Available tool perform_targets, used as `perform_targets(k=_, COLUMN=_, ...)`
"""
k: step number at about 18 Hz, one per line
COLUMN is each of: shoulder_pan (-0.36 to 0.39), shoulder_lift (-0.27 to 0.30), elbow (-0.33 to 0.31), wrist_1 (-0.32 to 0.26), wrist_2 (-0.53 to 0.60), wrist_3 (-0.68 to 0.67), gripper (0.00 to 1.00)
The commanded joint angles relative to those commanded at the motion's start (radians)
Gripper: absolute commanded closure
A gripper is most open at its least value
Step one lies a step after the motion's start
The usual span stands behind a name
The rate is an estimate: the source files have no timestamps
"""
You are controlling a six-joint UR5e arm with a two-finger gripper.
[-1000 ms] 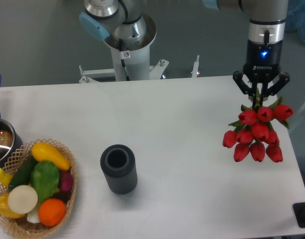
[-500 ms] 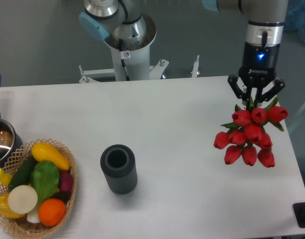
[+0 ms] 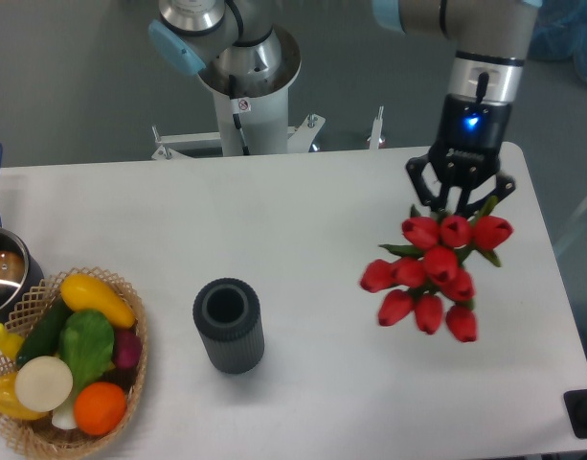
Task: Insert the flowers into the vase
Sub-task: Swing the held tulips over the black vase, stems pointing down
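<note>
My gripper hangs over the right half of the table, shut on the stems of the flowers, a bunch of red tulip heads with green leaves dangling below the fingers, clear of the tabletop. The stems themselves are hidden between the fingers and the top blooms. The vase, a dark grey ribbed cylinder with an open round mouth, stands upright on the table, well to the left of the flowers and lower in the view. Nothing is in its mouth.
A wicker basket of colourful vegetables sits at the front left corner. A steel pot with a blue handle is cut off by the left edge. The arm's white base rises behind the table's far edge.
The gripper has carried the flowers left and slightly up, from near the right edge toward the table's middle. The vase, basket and pot have not moved.
</note>
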Motion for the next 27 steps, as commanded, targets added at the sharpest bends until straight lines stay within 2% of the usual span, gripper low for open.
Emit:
perform_targets(k=3, shoulder_pan=-0.037, shoulder_lift=-0.012, elbow=0.002, wrist_1=0.003, wrist_2=-0.092, wrist_3=0.003, gripper=0.82)
perform_targets(k=5, shoulder_pan=-0.066, shoulder_lift=-0.026, elbow=0.002, wrist_1=0.037, wrist_2=-0.138, wrist_3=0.003, gripper=0.82)
perform_targets(k=8, shoulder_pan=-0.087, shoulder_lift=-0.048, elbow=0.002, wrist_1=0.046, wrist_2=-0.255, wrist_3=0.017, gripper=0.82)
perform_targets(k=13, shoulder_pan=-0.11, shoulder_lift=-0.058, elbow=-0.034, wrist_1=0.051, wrist_2=-0.437, wrist_3=0.09, gripper=0.82)
perform_targets(k=20, shoulder_pan=-0.15, shoulder_lift=-0.06, elbow=-0.089, wrist_1=0.054, wrist_2=-0.53, wrist_3=0.251, gripper=0.82)
perform_targets(k=25, shoulder_pan=-0.183, shoulder_lift=-0.066, elbow=-0.101, wrist_1=0.054, wrist_2=-0.573, wrist_3=0.304, gripper=0.82)
perform_targets(k=27, shoulder_pan=-0.189, shoulder_lift=-0.066, elbow=-0.126, wrist_1=0.055, wrist_2=-0.585, wrist_3=0.322, gripper=0.82)
